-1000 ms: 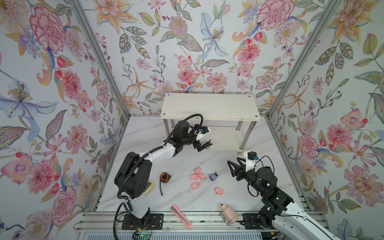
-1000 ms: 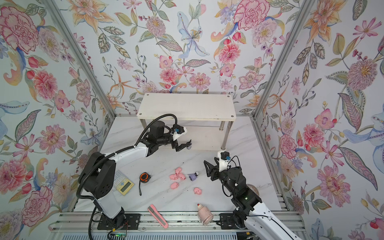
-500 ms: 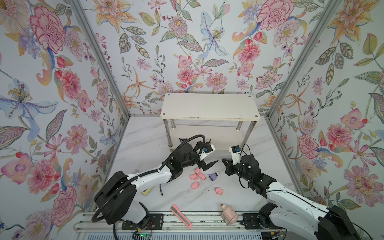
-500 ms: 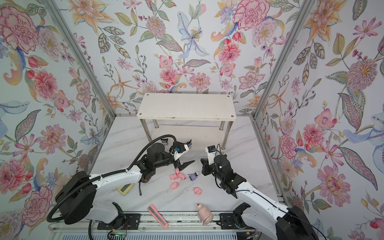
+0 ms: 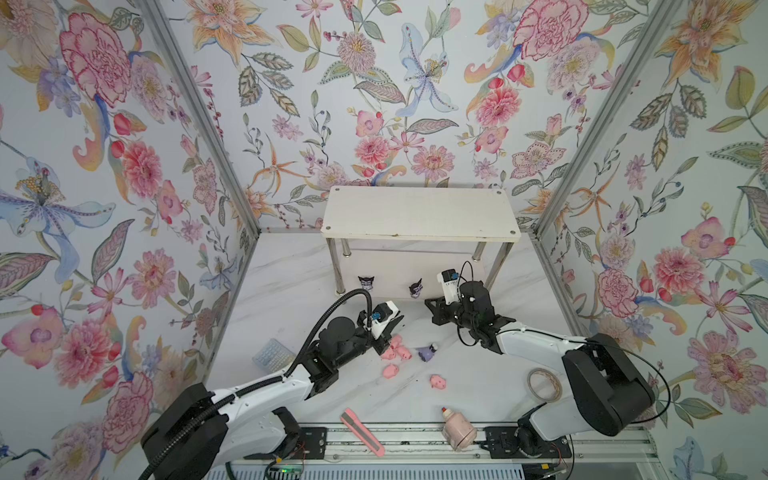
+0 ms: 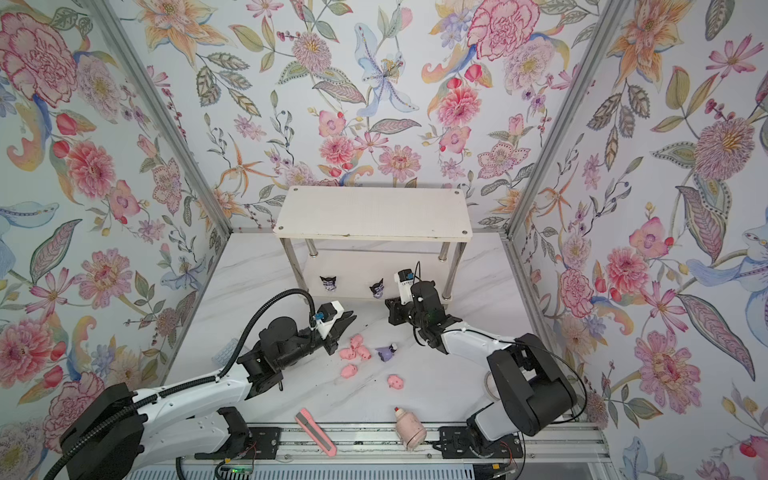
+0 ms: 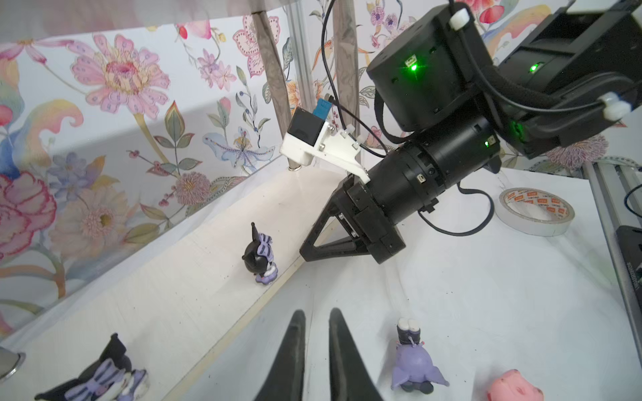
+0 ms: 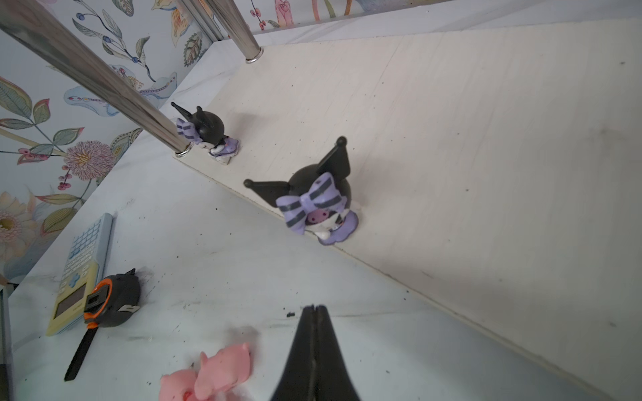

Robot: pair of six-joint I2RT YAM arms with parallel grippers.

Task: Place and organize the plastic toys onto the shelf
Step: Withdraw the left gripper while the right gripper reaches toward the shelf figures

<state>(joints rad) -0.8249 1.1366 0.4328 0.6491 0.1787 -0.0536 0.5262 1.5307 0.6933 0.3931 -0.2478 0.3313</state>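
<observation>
Left gripper (image 7: 317,313) still slightly open and right gripper (image 8: 314,309) clenched (empty); marble tabletop (image 5: 291,291), floral walls (image 5: 374,83) around.

Two horned figurines (image 5: 366,282) sit on the shelf (image 5: 419,216) lower board (pigs (image 5: 402,354) scattered across the worktop (image 5: 286,291)).

Shelf (image 5: 419,214) front open between legs (image 5: 335,266), two figurines (image 5: 366,282) inside

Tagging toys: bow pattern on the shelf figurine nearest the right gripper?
Lilac with dark stripes; the bow shows best in the right wrist view.
</observation>
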